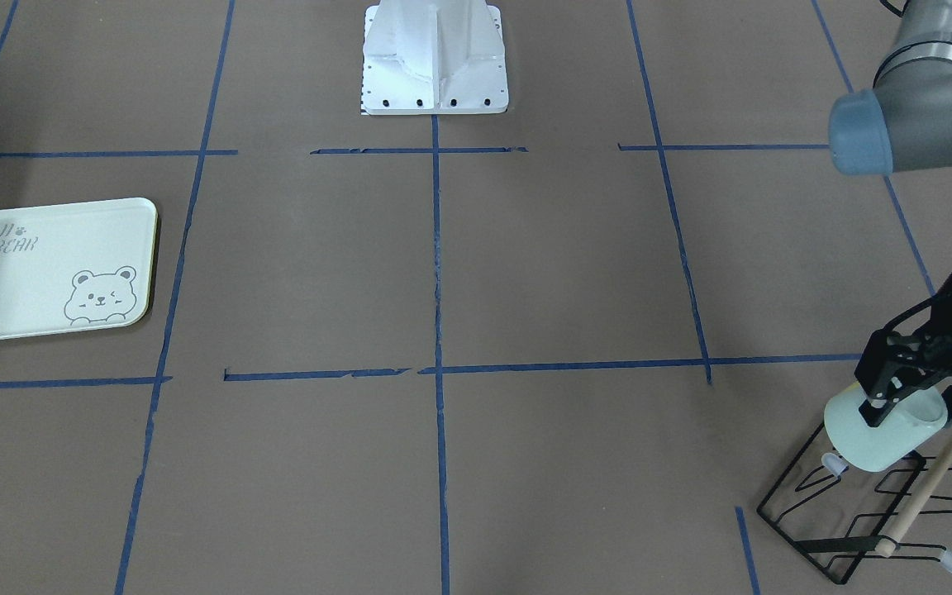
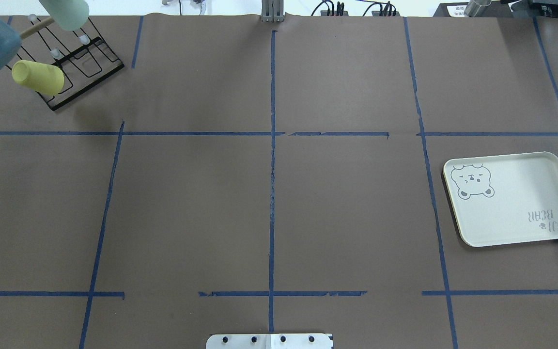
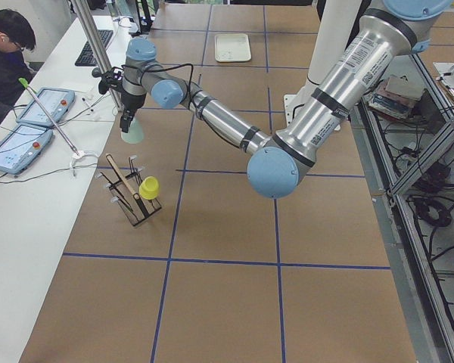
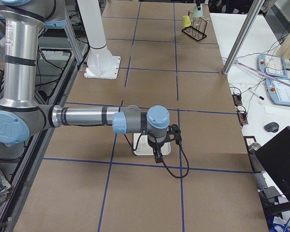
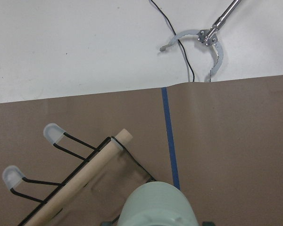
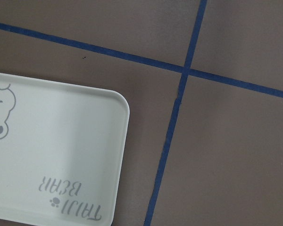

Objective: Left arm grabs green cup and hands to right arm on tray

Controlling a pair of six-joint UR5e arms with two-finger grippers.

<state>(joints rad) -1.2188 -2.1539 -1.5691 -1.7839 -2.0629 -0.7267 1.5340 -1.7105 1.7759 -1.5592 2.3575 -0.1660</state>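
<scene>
My left gripper (image 1: pixel 914 403) is shut on the rim of the green cup (image 1: pixel 877 436) and holds it tilted above the rack, at the far left of the table. The cup also shows at the overhead view's top left (image 2: pixel 68 12), in the exterior left view (image 3: pixel 132 134) and at the bottom of the left wrist view (image 5: pixel 158 207). The tray (image 2: pixel 526 194) lies flat on the right side with nothing on it, also in the front view (image 1: pixel 30 273) and the right wrist view (image 6: pixel 61 155). My right gripper (image 4: pixel 158 153) hangs over the tray; I cannot tell whether it is open or shut.
A black wire rack (image 1: pixel 856 529) with a wooden dowel (image 1: pixel 935 479) stands under the green cup. A yellow cup (image 2: pixel 39 76) sits on one of its prongs. The white robot base (image 1: pixel 435 58) is midway along one side of the table. A white operator desk (image 5: pixel 85 42) lies beyond the table edge.
</scene>
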